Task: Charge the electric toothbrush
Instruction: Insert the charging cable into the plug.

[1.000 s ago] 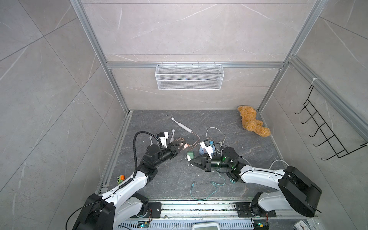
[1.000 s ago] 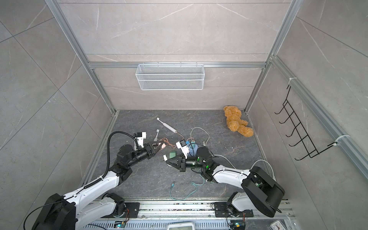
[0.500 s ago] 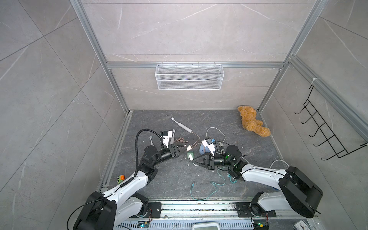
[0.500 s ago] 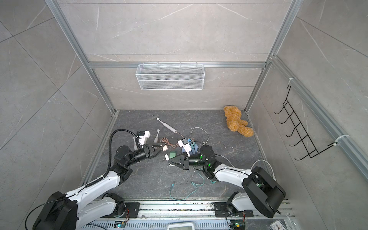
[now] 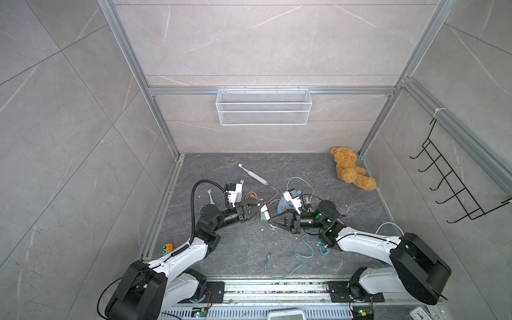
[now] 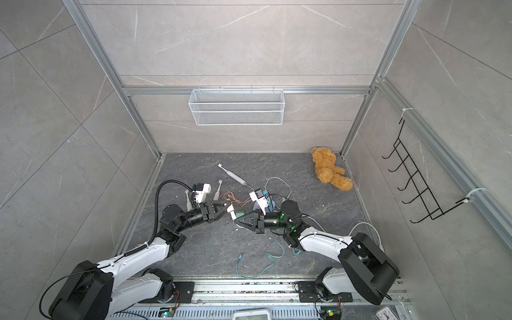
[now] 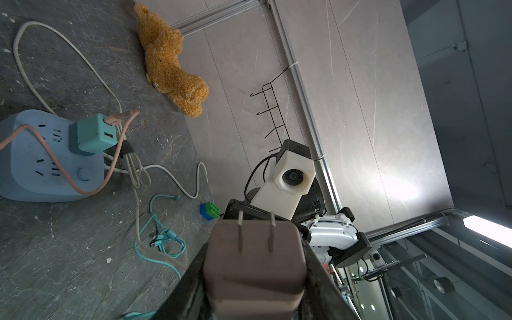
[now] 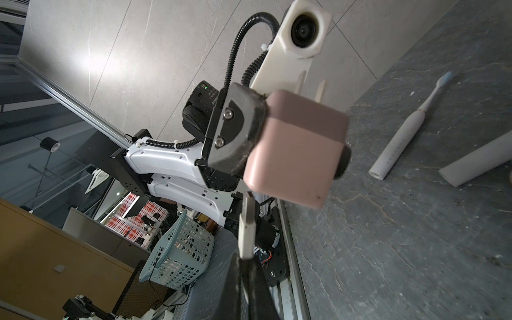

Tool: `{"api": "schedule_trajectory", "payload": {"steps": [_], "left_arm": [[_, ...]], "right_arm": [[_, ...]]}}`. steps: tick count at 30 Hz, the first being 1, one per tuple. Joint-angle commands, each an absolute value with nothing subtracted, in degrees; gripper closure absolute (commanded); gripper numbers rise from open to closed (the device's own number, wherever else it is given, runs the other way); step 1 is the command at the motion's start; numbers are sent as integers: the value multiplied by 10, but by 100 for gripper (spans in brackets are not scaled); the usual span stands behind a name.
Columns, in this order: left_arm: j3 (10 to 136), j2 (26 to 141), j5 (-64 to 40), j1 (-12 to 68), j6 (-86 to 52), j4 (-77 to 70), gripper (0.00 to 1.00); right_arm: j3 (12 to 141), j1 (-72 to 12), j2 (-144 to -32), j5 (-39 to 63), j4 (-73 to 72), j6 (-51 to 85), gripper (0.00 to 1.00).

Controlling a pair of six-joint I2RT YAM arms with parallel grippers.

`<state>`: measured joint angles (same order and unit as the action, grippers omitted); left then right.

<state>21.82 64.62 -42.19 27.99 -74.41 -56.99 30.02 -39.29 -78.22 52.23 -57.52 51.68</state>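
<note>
A white electric toothbrush (image 5: 252, 174) (image 6: 232, 174) (image 8: 401, 133) lies on the dark floor at the back, with a pinkish cable (image 5: 273, 191) running from its base. My left gripper (image 5: 260, 207) (image 6: 228, 207) (image 7: 253, 263) is shut on a pink two-prong USB adapter (image 7: 255, 260) (image 8: 296, 155), held above the floor. My right gripper (image 5: 272, 221) (image 6: 236, 220) (image 8: 245, 260) faces it, shut on a white USB plug (image 8: 246, 230). The plug's metal tip meets the adapter's face. Whether it is inside a port I cannot tell.
A blue power strip (image 7: 41, 160) (image 5: 285, 205) carries a teal adapter (image 7: 94, 135). Two more toothbrushes (image 6: 219, 189) (image 6: 188, 199) lie beside the left arm. A teal cable (image 5: 291, 260), a green-blue block (image 7: 210, 211), a teddy bear (image 5: 352, 173), a wall basket (image 5: 263, 106) and a hook rack (image 5: 454, 188) surround them.
Both grippers have closed in on each other: the left one carried the adapter right and nearer, the right one brought the plug up to it.
</note>
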Motion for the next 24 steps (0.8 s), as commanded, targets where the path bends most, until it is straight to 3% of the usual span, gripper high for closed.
{"api": "schedule_trajectory", "payload": {"steps": [1,24], "left_arm": [[216,651,-434,278,-758,-632,100],[225,655,-459,279,-762,-624,100]], "right_arm": [[318,-390,-786,520,-578,514,100],[318,-386,-801,517,-580,513,100]]}}
